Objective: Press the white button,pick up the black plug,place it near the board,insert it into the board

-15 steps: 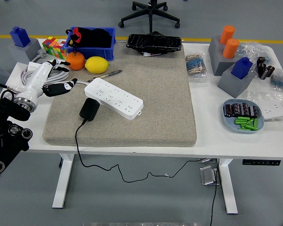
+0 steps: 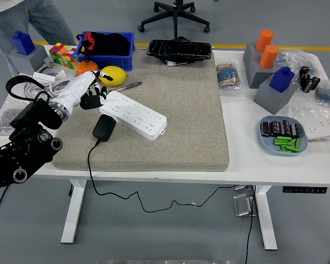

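White power strip (image 2: 133, 114) on a beige mat (image 2: 176, 110), black plug (image 2: 104, 127), yellow lemon (image 2: 114, 75), blue bin (image 2: 127, 55), multicoloured cube (image 2: 62, 54), white table (image 2: 247, 148).

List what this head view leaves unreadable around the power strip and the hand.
- White button on the power strip: hidden behind the left hand.
- Fingertip contact with the strip: too small to tell.
- Black plug prongs: face away from the camera.
- Right arm: outside the frame.

grey floor (image 2: 38, 220) with yellow line (image 2: 275, 47), office chair base (image 2: 175, 16) behind white table (image 2: 247, 159).
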{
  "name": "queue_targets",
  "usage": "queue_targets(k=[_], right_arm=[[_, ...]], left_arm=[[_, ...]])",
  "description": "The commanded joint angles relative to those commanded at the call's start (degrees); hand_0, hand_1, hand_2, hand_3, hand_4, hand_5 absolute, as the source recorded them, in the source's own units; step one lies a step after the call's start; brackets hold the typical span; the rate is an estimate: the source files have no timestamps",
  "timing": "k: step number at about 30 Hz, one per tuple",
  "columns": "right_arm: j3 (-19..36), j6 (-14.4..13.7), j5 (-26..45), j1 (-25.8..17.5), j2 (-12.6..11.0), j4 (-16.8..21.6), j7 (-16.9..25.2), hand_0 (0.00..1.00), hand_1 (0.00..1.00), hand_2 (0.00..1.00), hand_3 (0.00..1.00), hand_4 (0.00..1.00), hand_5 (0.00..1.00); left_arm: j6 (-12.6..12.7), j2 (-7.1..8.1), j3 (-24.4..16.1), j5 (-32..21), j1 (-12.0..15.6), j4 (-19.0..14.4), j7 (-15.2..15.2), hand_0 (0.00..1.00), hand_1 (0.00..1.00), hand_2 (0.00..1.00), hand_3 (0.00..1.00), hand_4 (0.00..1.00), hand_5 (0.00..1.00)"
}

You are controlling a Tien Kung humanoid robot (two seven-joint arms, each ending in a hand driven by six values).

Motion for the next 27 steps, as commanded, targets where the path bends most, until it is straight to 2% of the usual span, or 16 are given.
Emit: queue_targets(k=[5, 6, 9, 11, 12, 21, 27], right_arm=[[0.1, 0.0, 0.1, 0.0, -0.1, 0.0, 0.0, 0.687, 0.599, 0.591, 0.578, 0.644, 0.331], [0.1, 0.0, 0.1, 0.0, -0.1, -0.1, 0.0, 0.688, 0.599, 0.591, 0.578, 0.644, 0.334], [0.1, 0.0, 0.1, 0.0, -0.2, -0.2, 0.0, 0.688, 0.599, 0.591, 0.578, 0.644, 0.334], [0.0, 0.0, 0.2, 0.0, -0.3, -0.2, 0.1, 0.688, 0.599, 0.591, 0.578, 0.644, 0.334], [-0.1, 0.0, 0.2, 0.0, -0.4, -0.2, 0.1, 0.689, 0.598, 0.591, 0.578, 0.644, 0.333], [-1.4, 0.1, 0.7, 0.6, -0.8, -0.3, 0.1, 0.688, 0.599, 0.591, 0.578, 0.644, 0.334], [-2.6, 0.1, 1.3, 0.9, -1.0, -0.2, 0.1, 0.685, 0.599, 0.591, 0.578, 0.644, 0.334]], left_arm=[[-3.5, -1.18, 4.3, -3.2, -3.3, 3.1, 3.5, 0.002, 0.002, 0.071, 0.707, 0.221, 0.002], [-4.1, -1.39, 5.2, -3.7, -3.9, 3.8, 4.2, 0.002, 0.002, 0.054, 0.684, 0.168, 0.002], [-5.0, -2.14, 8.0, -5.8, -5.9, 6.6, 5.3, 0.002, 0.002, 0.054, 0.684, 0.168, 0.002], [-5.1, -2.52, 9.2, -6.6, -6.7, 7.9, 5.5, 0.002, 0.002, 0.054, 0.684, 0.168, 0.002], [-5.2, -2.70, 9.8, -7.1, -7.1, 8.5, 5.5, 0.002, 0.002, 0.051, 0.689, 0.212, 0.002], [-5.2, -5.80, 17.7, -12.2, -12.2, 16.0, 6.3, 0.002, 0.003, 0.052, 0.695, 0.210, 0.002], [-4.9, -7.67, 21.6, -14.2, -14.4, 20.2, 6.5, 0.002, 0.004, 0.048, 0.694, 0.206, 0.002]])
